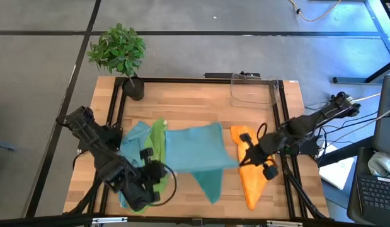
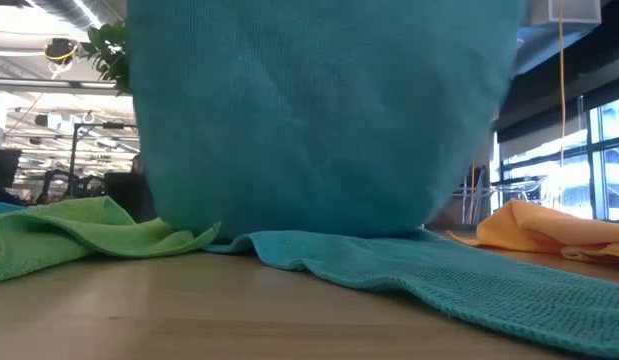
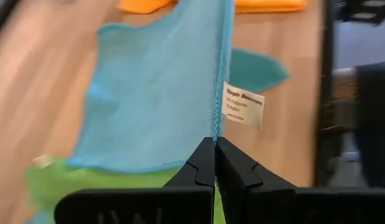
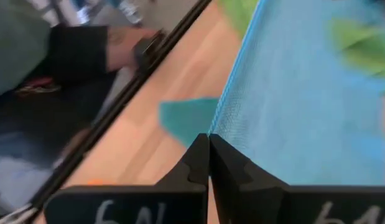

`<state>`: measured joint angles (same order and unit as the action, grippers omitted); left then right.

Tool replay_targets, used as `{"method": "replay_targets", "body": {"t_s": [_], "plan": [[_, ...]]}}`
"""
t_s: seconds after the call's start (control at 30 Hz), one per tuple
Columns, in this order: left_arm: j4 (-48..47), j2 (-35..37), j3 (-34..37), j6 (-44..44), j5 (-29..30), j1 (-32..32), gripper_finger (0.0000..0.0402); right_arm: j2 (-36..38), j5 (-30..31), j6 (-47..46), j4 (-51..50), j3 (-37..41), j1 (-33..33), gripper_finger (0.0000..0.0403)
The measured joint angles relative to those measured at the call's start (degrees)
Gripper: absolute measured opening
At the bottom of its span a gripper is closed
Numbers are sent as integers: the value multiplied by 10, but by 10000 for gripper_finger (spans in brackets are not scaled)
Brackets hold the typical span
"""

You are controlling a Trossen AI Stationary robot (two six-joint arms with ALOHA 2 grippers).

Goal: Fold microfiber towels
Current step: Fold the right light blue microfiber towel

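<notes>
A: How far is the folding?

B: Just begun, I think. The left end effector [image 1: 162,169] and the right end effector [image 1: 240,150] are each clenched on a corner of the soft teal microfiber towel [image 1: 196,151], holding it lifted and stretched, lower part trailing on the wooden tabletop [image 1: 182,101].

A: And the others?

B: The lime green towel [image 1: 158,142], light blue towel [image 1: 135,140] and orange towel [image 1: 251,180] lie unfolded. Farther back stand a clear plastic bin [image 1: 252,90] and a potted plant [image 1: 119,53].

We see a wooden table [image 1: 195,101] carrying a potted plant [image 1: 122,57] and a clear plastic bin [image 1: 252,92] at its far corners; an orange towel [image 1: 251,180], a lime green towel [image 1: 159,142], and seemingly a light blue towel [image 1: 137,137] lie nearer us.
</notes>
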<state>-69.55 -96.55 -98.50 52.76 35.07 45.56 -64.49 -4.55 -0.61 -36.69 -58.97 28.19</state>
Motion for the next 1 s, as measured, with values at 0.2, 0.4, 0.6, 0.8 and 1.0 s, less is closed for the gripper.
{"method": "replay_targets", "body": {"t_s": [0.2, 0.4, 0.6, 0.8, 1.0], "plan": [[55, -85, 0, -11, -21, 11, 0, -58, -62, -52, 93, 89, 37, 6], [23, -163, 1, -16, -101, 0, 0, -87, -41, -53, 119, 109, 42, 6], [-92, -173, 0, -8, -83, -18, 0, -76, 67, 1, 105, 100, 15, 6], [-211, -170, 1, -8, 18, -49, 0, -73, 169, 68, 72, 102, -60, 6], [-189, -169, 39, -27, 56, -80, 0, -73, 171, 93, 89, 132, -144, 9]]}}
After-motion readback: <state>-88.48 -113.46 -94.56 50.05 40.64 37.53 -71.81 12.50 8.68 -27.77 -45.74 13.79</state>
